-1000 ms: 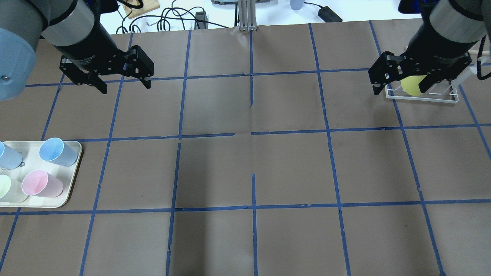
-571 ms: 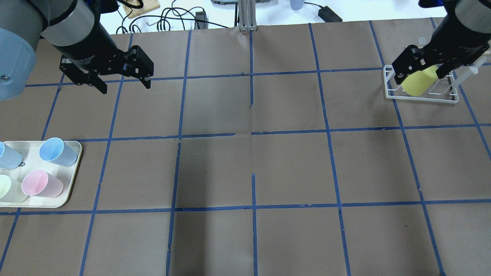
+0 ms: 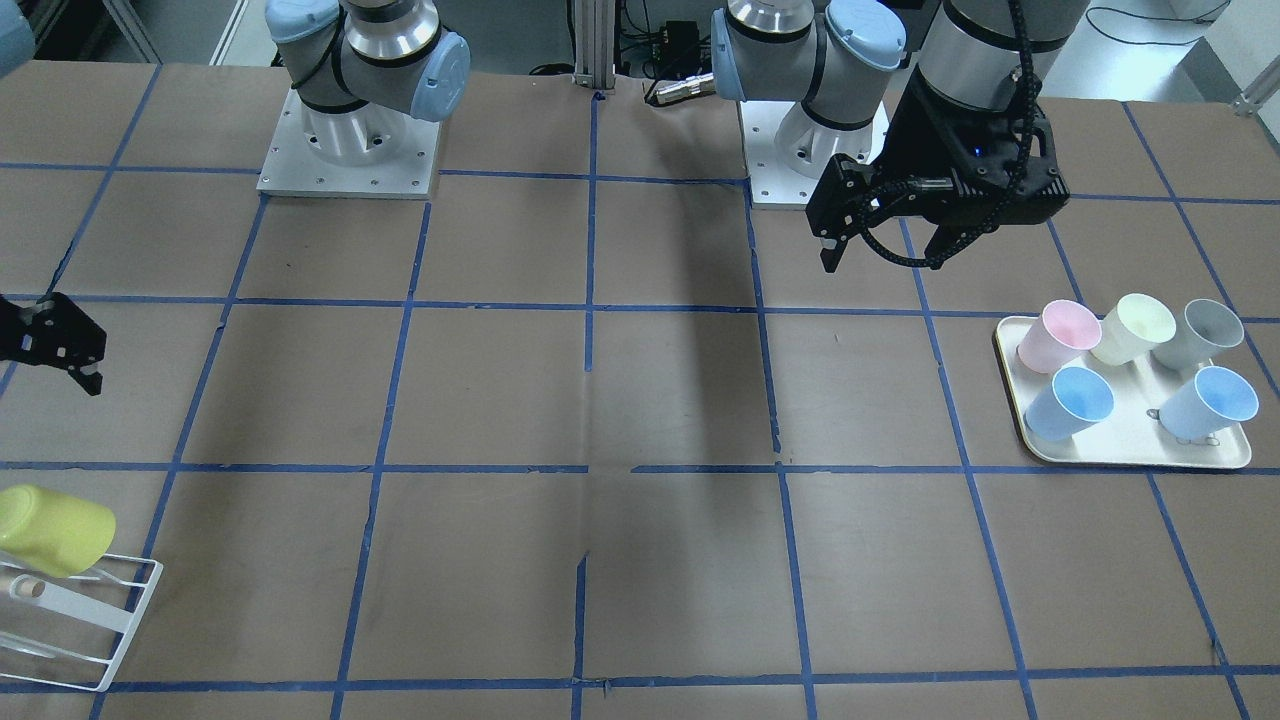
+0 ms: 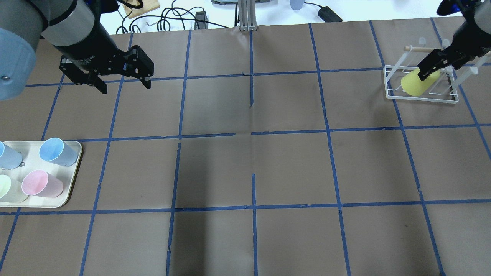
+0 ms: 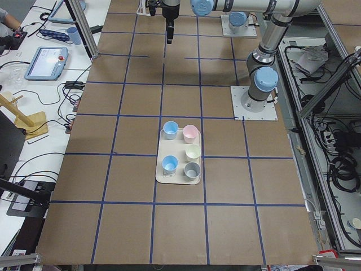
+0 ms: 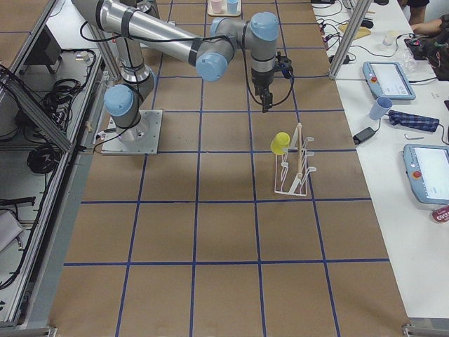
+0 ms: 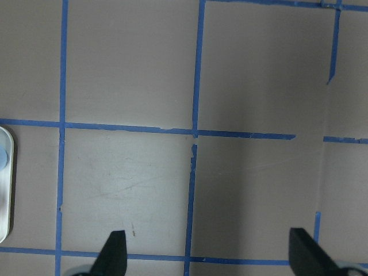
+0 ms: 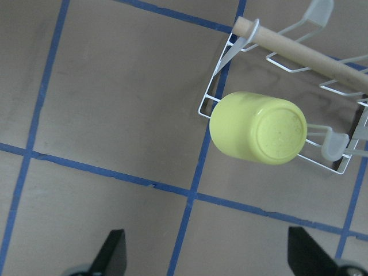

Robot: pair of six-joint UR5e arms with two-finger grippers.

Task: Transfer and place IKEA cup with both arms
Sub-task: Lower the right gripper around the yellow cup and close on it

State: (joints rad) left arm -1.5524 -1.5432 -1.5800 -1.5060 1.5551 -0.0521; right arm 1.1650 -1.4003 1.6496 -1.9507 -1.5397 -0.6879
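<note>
The lime-yellow IKEA cup (image 4: 414,83) hangs tilted, bottom up, on a peg of a white wire rack (image 4: 422,98). It also shows in the front view (image 3: 55,530), the right side view (image 6: 280,142) and the right wrist view (image 8: 259,129). My right gripper (image 8: 210,253) is open and empty, above and a little apart from the cup, at the view's edge in the overhead view (image 4: 437,63) and the front view (image 3: 60,345). My left gripper (image 4: 126,88) is open and empty, hovering over the table far from the cup; it also shows in the front view (image 3: 885,255).
A cream tray (image 4: 57,201) at the table's left end holds blue, pink, cream-yellow and grey cups (image 3: 1070,400). The rack has a wooden dowel (image 8: 299,49) on top. Blue tape lines grid the brown table. Cables lie past the far edge.
My right gripper has drawn back from around the cup, down and to the right. The cup stays on the rack. The left arm has not moved.
</note>
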